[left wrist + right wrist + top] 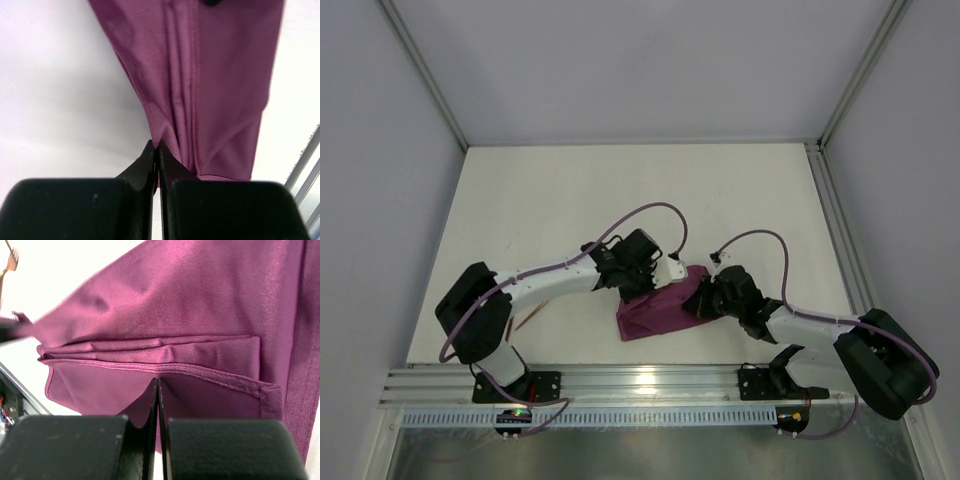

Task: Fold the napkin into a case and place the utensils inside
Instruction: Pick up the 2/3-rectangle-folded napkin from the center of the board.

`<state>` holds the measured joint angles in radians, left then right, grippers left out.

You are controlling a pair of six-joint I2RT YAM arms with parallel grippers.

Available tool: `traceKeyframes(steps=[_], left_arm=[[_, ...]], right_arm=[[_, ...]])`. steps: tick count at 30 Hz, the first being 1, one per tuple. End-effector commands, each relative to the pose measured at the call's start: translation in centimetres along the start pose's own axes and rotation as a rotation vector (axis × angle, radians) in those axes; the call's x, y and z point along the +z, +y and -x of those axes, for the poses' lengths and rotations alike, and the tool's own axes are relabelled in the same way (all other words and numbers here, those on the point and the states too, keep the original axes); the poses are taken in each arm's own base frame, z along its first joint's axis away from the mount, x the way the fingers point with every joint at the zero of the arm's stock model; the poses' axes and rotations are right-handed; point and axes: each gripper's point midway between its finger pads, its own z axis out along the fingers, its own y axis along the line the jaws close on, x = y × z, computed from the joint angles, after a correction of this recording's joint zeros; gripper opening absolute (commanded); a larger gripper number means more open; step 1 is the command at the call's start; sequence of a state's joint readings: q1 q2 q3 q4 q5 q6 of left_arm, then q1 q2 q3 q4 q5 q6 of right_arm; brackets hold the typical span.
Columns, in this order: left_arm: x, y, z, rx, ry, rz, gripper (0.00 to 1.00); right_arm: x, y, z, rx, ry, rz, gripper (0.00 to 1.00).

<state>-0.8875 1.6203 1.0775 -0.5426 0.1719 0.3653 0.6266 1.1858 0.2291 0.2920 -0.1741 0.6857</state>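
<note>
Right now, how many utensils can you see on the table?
2: a fork and another slim copper utensil lying left of the napkin, beside the left arm. Others may be hidden under that arm.

Cream-white table (620, 190), enclosed by grey panels (380, 180) on the left, far and right, with a metal rail (650, 380) along its near edge. The plum-purple napkin (655, 310), folded into a bunched oblong, lies just right of centre toward the near edge. Slim copper utensils (532, 317), including a fork (11, 257), lie well apart to its left.
</note>
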Motion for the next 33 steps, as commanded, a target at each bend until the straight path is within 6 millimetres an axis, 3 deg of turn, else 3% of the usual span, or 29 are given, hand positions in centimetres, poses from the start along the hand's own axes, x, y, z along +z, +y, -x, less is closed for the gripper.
traceKeyframes(steps=[1, 9, 12, 15, 22, 33], left_arm=[[-0.5, -0.6, 1.0, 0.093, -0.013, 0.07, 0.0], [0.7, -6.2, 0.5, 0.282, 0.036, 0.026, 0.0], [1.2, -7.6, -0.2, 0.35, 0.058, 0.035, 0.0], [1.2, -8.5, 0.6, 0.416, 0.039, 0.074, 0.0], [1.5, -7.9, 3.3, 0.564, 0.022, 0.268, 0.0], [0.9, -4.9, 3.1, 0.446, 0.018, 0.301, 0.0]], right_arm=[[-0.2, -1.9, -0.8, 0.038, -0.009, -0.074, 0.03], [-0.3, -1.6, -0.4, 0.14, -0.066, -0.052, 0.03], [-0.4, -1.5, -0.1, 0.162, -0.086, -0.05, 0.03], [-0.4, -1.4, 0.3, 0.17, -0.099, -0.053, 0.03], [-0.4, -1.1, 0.5, 0.165, -0.098, -0.048, 0.03], [-0.5, 1.3, 1.7, 0.029, -0.05, 0.014, 0.06]])
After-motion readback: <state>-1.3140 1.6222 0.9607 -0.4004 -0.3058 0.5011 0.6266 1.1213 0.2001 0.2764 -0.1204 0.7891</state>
